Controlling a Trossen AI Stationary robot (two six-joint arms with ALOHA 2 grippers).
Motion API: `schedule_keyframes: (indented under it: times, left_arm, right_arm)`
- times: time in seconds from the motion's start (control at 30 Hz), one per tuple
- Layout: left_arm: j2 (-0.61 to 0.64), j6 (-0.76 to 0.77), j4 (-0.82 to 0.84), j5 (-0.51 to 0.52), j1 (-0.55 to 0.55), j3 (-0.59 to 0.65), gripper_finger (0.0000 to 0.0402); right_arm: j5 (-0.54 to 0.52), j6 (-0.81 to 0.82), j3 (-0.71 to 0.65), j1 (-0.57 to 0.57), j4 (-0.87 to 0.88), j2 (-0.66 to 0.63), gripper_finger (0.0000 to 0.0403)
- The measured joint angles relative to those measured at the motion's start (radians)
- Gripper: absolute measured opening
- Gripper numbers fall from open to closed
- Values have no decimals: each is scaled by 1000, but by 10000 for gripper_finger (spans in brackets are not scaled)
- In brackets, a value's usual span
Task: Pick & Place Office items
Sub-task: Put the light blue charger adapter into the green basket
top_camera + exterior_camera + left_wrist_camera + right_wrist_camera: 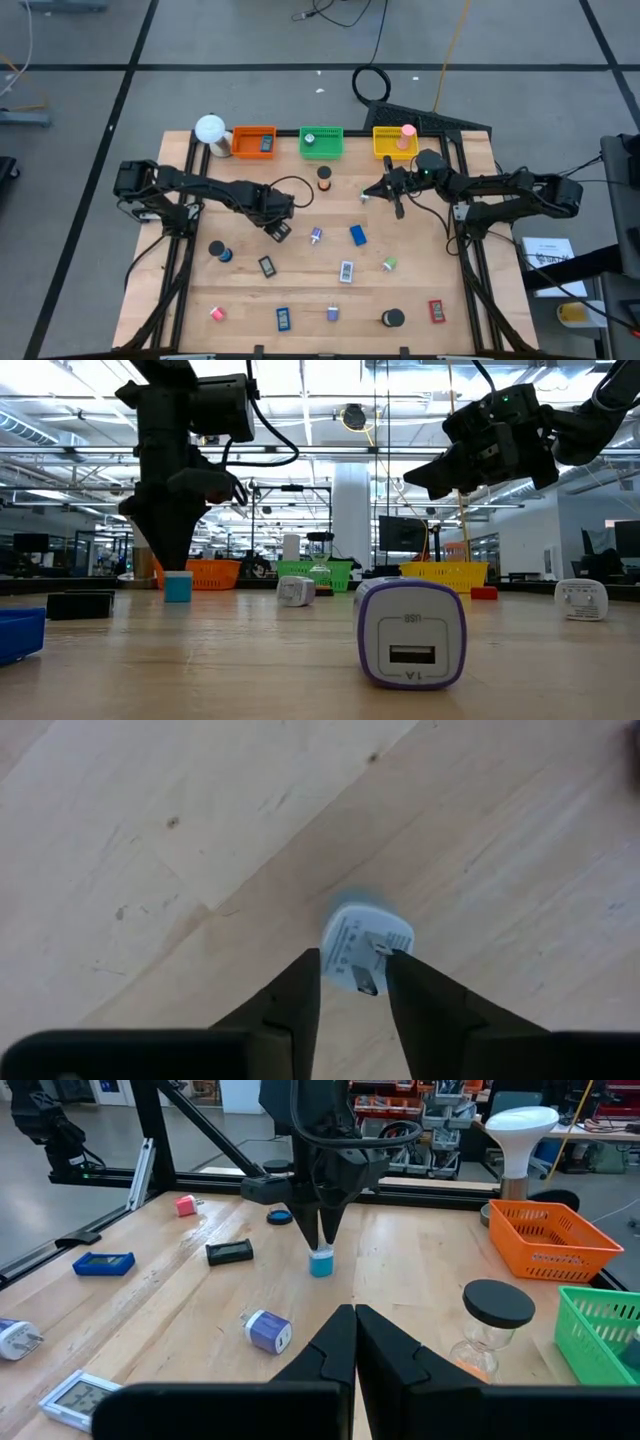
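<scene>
My left gripper (278,228) points straight down over a small white-and-light-blue plug-like piece (365,948), which stands on its base on the table near the middle (321,1263). Its fingers are open by a narrow gap, with the tips right at the piece's top (176,567). My right gripper (355,1320) is shut and empty, raised above the table in front of the yellow tray (385,190). Other office items lie scattered on the table: a purple-and-white charger (315,236), a blue rectangle (358,235), a black roll (217,250) and a red rectangle (436,312). My left gripper comes from above, pointing down, with one fingertip (300,982) on each side of the white-and-blue piece's top (368,982). I cannot tell whether the fingers touch it. The piece stands upright on the table.
The orange (253,141), green (321,142) and yellow (395,141) trays line the far edge, and a pink roll (408,132) is at the yellow one. The white ball lamp (210,128) stands left of them. A black-capped glass piece (323,178) stands near the green tray. Black frame bars run along both sides.
</scene>
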State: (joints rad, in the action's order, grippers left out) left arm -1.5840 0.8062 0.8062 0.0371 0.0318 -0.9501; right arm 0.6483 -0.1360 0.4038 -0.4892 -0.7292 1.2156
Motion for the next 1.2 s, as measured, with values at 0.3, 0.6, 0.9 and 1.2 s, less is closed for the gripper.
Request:
schedule_keyframes:
  times: [0.3,0.6,0.9,1.2]
  left_arm:
    - [6,-30,2,-2,21,0,62]
    - [7,-52,2,-3,20,0,10]
    - [13,-154,78,41,81,-95,17]
    - [13,-502,64,135,314,-315,4]
  right_arm:
    - [0,0,0,0,0,0,0]
    - [0,-7,0,0,0,0,0]
    - [0,-8,0,0,0,0,0]
    - [0,-7,0,0,-2,0,0]
